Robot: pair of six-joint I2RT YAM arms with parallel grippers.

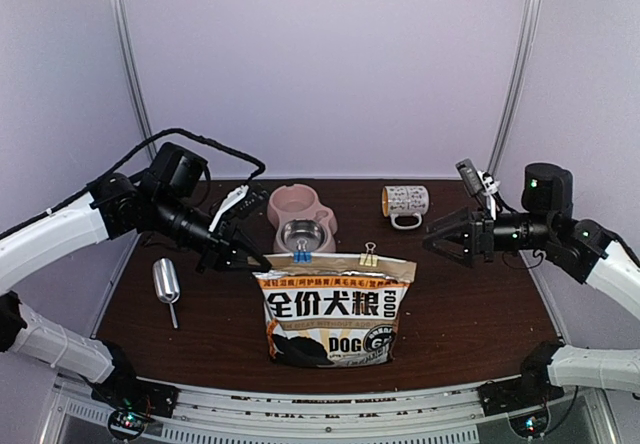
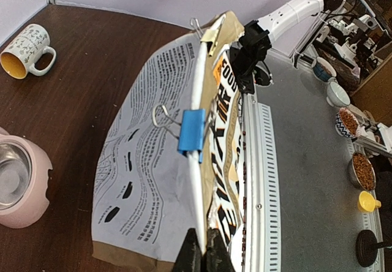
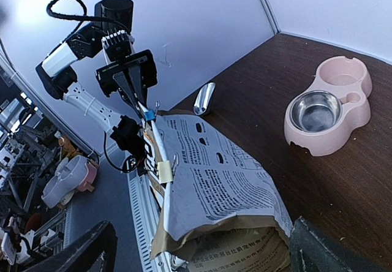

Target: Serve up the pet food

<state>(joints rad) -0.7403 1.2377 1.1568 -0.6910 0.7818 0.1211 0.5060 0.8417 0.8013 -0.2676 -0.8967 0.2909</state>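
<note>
Worktop [image 1: 480,314] carries the upright DOG bag [image 1: 333,309] at centre front. Left gripper [image 1: 252,260] is pinching its top-left corner. Right gripper [image 1: 432,240] is spread wide, clear of the bag's right side. Blue clip [image 1: 302,256] and gold clip [image 1: 369,257] hold the top shut. Pet food not visible, location can't be told.

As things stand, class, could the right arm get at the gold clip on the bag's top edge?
Probably yes: the open right gripper hangs to the right of the bag, and nothing stands between it and the gold clip.
</note>
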